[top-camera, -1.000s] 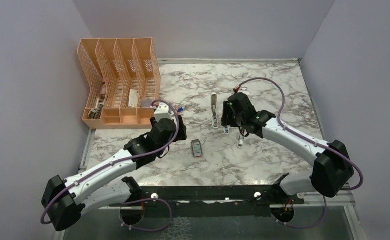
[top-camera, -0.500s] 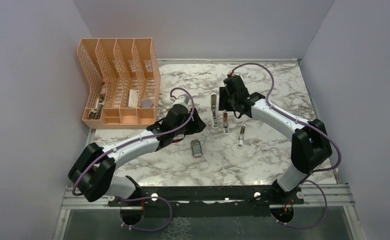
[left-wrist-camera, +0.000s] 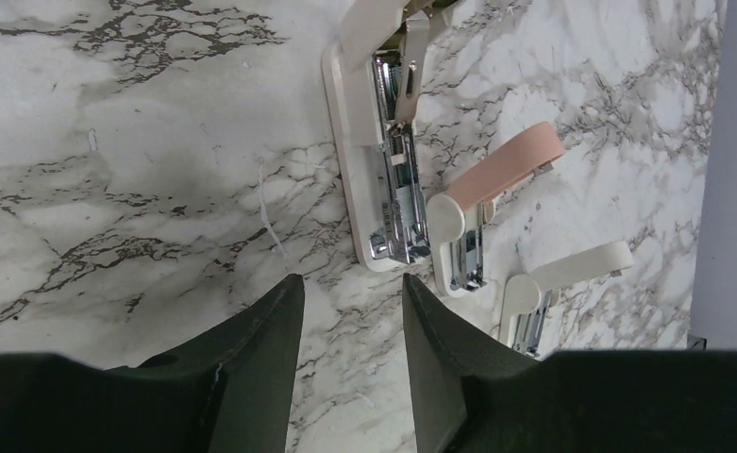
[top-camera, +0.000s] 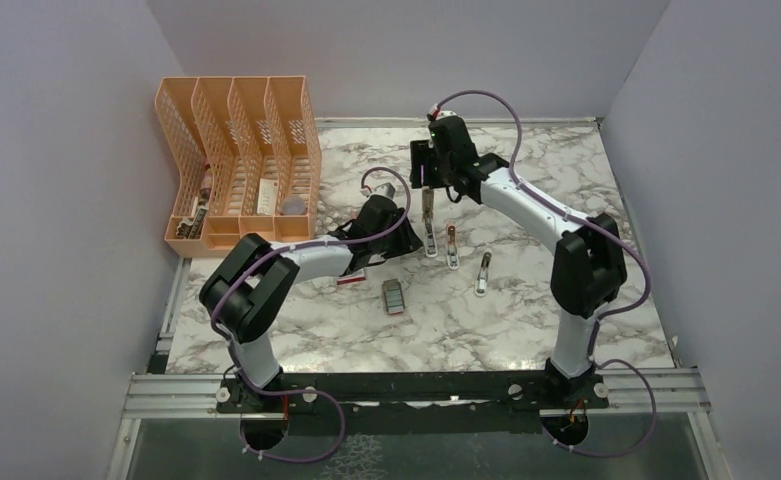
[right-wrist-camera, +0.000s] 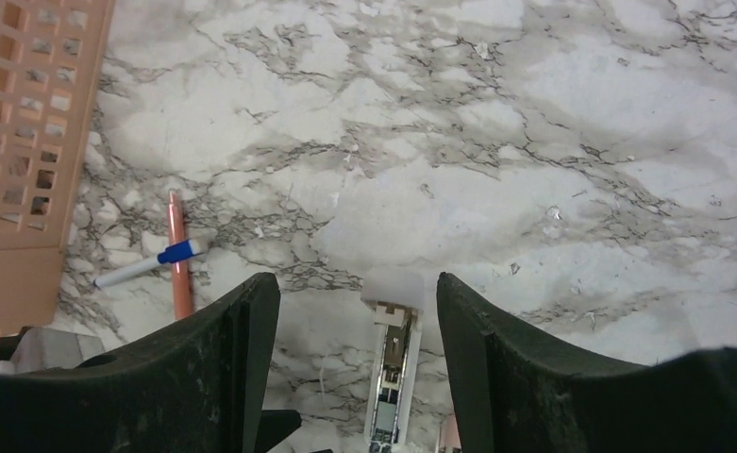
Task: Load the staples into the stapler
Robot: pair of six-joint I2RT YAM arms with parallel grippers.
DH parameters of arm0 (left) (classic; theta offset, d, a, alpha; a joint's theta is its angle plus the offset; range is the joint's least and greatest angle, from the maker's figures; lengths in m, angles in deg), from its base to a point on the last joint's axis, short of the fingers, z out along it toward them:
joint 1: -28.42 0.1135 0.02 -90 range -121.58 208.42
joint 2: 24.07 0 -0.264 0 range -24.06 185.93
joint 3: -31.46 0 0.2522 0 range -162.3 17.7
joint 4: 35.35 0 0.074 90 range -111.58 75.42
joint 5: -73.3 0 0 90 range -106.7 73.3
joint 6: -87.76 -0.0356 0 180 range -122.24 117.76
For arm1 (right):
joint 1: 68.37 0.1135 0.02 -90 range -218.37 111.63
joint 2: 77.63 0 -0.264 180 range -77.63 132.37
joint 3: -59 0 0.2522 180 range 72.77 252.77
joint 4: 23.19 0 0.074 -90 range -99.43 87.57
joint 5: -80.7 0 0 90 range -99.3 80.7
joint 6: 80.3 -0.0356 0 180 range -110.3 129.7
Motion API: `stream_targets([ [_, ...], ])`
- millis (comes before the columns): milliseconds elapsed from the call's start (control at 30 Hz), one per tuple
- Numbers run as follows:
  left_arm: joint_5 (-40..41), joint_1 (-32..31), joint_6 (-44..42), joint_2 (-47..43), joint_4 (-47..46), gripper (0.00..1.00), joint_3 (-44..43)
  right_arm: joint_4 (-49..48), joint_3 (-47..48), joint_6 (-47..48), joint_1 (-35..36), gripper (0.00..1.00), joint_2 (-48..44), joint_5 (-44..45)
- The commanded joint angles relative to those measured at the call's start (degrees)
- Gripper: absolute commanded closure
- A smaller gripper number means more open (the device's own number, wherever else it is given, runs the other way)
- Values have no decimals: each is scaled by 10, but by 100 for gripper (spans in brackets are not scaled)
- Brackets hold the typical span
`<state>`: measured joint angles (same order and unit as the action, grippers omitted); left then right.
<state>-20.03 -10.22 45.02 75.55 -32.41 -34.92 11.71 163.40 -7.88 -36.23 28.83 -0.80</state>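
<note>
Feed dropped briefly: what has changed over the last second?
The left tool swung right from the organizer to the near end of the stapler, open and empty. The right tool moved out to its far end, open. Stapler and staples stayed put.

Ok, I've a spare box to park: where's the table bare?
Bare: the near right, between the nearest stapler, the right arm and the black rail; the far right corner behind that arm. Crowded: the middle, where three staplers lie by the left claw and right claw, and by the orange rack.
</note>
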Motion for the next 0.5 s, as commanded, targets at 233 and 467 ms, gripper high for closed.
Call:
stream_targets([
  [233,-38,11,7,63,-56,61,-26,65,48,7,-1,52,79,28],
  [467,-97,12,-2,94,-86,68,-37,54,17,-11,-1,66,57,25],
])
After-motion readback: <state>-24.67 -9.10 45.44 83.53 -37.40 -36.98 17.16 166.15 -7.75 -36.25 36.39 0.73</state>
